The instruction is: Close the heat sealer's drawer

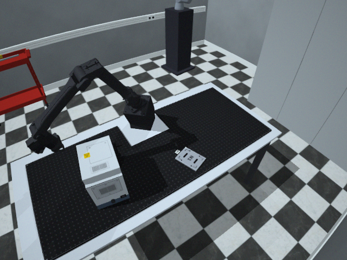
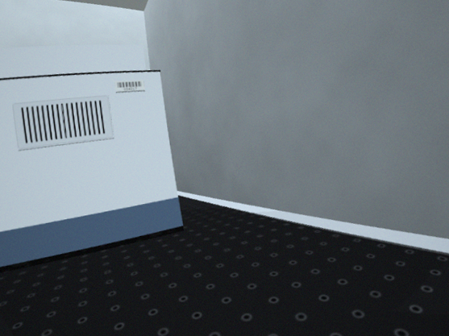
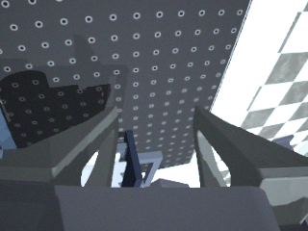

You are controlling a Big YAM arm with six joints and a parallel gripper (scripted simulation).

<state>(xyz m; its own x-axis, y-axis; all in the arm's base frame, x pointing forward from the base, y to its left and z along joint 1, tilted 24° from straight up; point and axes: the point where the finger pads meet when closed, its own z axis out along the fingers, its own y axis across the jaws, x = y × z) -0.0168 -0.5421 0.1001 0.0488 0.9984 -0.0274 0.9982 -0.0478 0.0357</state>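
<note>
The white heat sealer [image 1: 98, 170] [image 2: 91, 172] stands upright on the perforated mat; its blue base edge shows at the left of the wrist view [image 3: 5, 136]. In the wrist view a dark blue upright panel [image 3: 132, 161], apparently the drawer's front, stands out beyond the sealer, with a grey bracket-like handle [image 3: 153, 157] on it. My gripper [image 3: 155, 115] is partly open, with nothing held, at the sealer's far side by the table's back edge. The panel and handle show low between its fingers, beyond the tips. Sealer light, seal sheet and sealing frame cannot be made out.
A flat grey plate [image 1: 190, 158] with a small tag lies on the mat right of the sealer. The arm's base [image 1: 139, 113] stands behind them on a white section. A red cart [image 1: 19, 96] is beyond the table's left back edge.
</note>
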